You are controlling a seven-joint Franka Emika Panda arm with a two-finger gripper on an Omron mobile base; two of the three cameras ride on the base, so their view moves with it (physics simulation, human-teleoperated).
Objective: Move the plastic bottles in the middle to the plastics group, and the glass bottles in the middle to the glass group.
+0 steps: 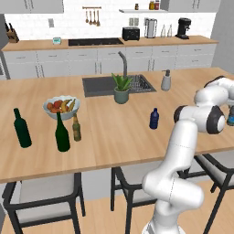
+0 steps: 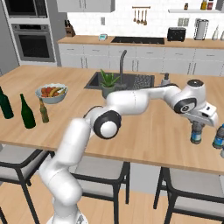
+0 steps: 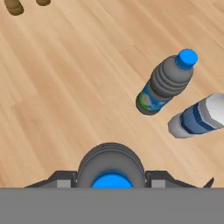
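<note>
My gripper (image 2: 197, 126) is shut on a grey ribbed plastic bottle (image 2: 196, 134) with a blue cap, held upright low over the counter's right end. In the hand view the bottle (image 3: 110, 166) sits between the fingertips (image 3: 110, 181). The plastics group stands just beyond: a similar grey bottle (image 3: 164, 83) and a pale bluish bottle (image 3: 197, 119) with a darker band, the latter also at the frame edge (image 2: 218, 136). A squat dark-blue bottle (image 1: 154, 119) stands mid-counter. The amber glass bottle (image 1: 76, 128) stands beside the green wine bottles (image 1: 61, 133) (image 1: 21, 128) of the glass group.
A fruit bowl (image 1: 61, 107) sits behind the wine bottles. A potted plant (image 1: 121, 88), the sink (image 1: 98, 85) and a grey soap dispenser (image 1: 166, 80) lie further back. Two brown wooden pieces (image 3: 15, 6) stand off from the plastics. Stools line the counter's near edge.
</note>
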